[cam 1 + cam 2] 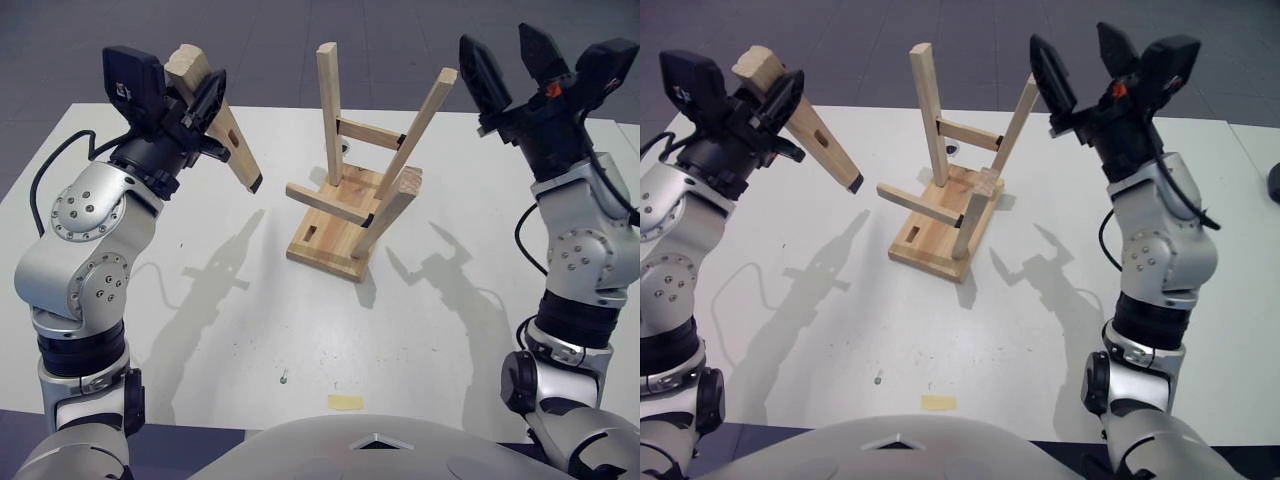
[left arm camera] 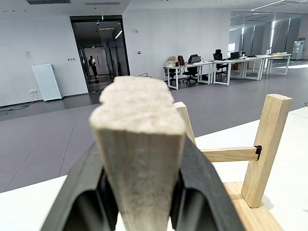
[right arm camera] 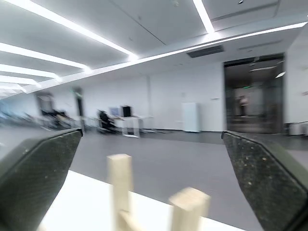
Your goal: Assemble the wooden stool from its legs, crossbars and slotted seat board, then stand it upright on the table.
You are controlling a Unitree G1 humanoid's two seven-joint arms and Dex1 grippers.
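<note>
On the white table (image 1: 450, 330) the slotted seat board (image 1: 322, 252) lies flat, and how the parts sit in it is hard to make out. The feet of the two far legs (image 1: 330, 115) are masked by the wood in front of them, so I cannot tell whether they are seated in the board's slots. These two rise from the board's far side, one close to upright and the other leaning out to the right, and a crossbar (image 1: 370, 133) joins them partway up. At the board's near right corner a third leg (image 1: 385, 222) tilts to the right. A second crossbar (image 1: 325, 200) sticks out of it to the left, its free end past the board's left edge. One open slot shows on the near left part of the board.

Up and to the left of the board, the left arm is bent with its forearm raised. The left gripper (image 1: 205, 100) is clamped tight on a loose fourth leg (image 1: 225, 130) near that leg's upper end. This leg slopes down towards the board, its dark tip in the air well short of it. In the left wrist view its side shows below its end face, between the fingers.

Up and to the right of the board, the right arm stands raised with its wrist turned towards the board. The right gripper (image 1: 512, 65) is spread wide and grips nothing, near the top of the leaning leg but apart from it.
</note>
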